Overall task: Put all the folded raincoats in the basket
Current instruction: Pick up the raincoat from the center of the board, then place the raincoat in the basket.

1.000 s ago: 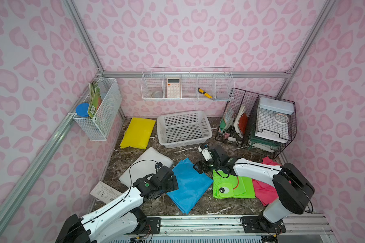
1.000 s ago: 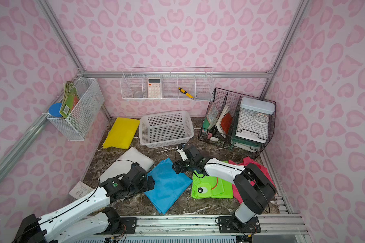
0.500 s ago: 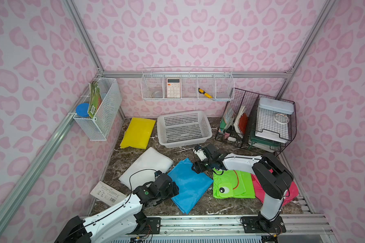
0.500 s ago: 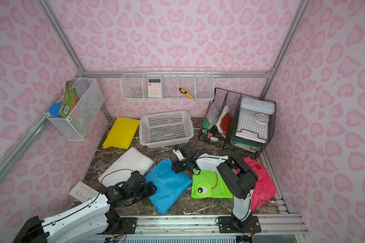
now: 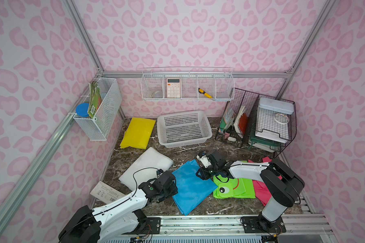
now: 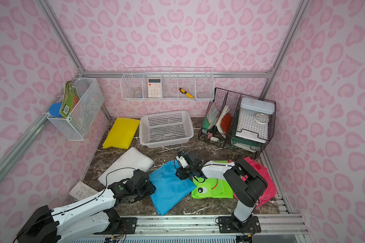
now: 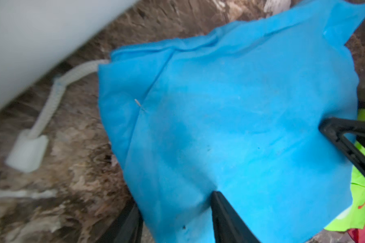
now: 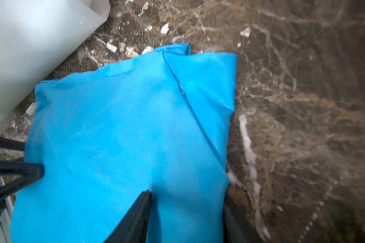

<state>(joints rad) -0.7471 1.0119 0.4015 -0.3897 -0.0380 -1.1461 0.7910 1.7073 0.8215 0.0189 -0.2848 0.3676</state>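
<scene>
Nearest, left pincer (image 5: 175, 190): half apart, one finger (image 7: 223, 210) atop the blue folded raincoat (image 5: 190, 187), the other outside the cloth's near-left edge. Raincoat itself lying on the marble surface (image 5: 198, 152), beside a green garment (image 5: 234, 188). Farther on, right pincer (image 5: 201, 175): likewise half apart, astride the opposite edge. Farthest, white basket (image 5: 184, 142), well apart from the raincoat.

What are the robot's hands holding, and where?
The left gripper and right gripper each straddle an edge of the blue raincoat; whether they pinch it yet cannot be told.
</scene>
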